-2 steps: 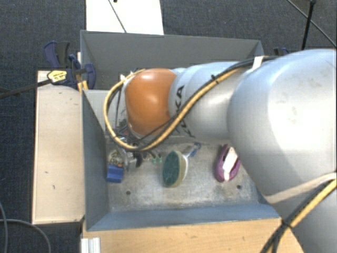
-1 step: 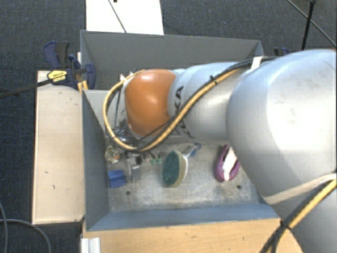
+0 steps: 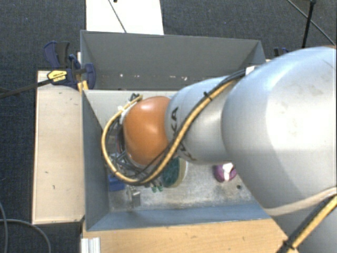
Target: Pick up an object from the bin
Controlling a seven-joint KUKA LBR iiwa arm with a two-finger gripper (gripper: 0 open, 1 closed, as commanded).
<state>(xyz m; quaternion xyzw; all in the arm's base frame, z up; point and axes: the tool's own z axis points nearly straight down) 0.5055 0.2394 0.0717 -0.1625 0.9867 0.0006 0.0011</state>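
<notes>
Reach goes low into the bin [image 3: 95, 157]'s lower-left corner, my gripper [image 3: 131, 186] near a small blue thing [image 3: 113, 182] and a green round one [image 3: 171, 174]; my orange cover [image 3: 145, 128] hides whether it is open or holding anything.

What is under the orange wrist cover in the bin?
Peeking out below the orange cover: a blue thing at its left and a dark green round thing at its right, on the bin floor. Whatever lies directly beneath is covered by the arm.
</notes>
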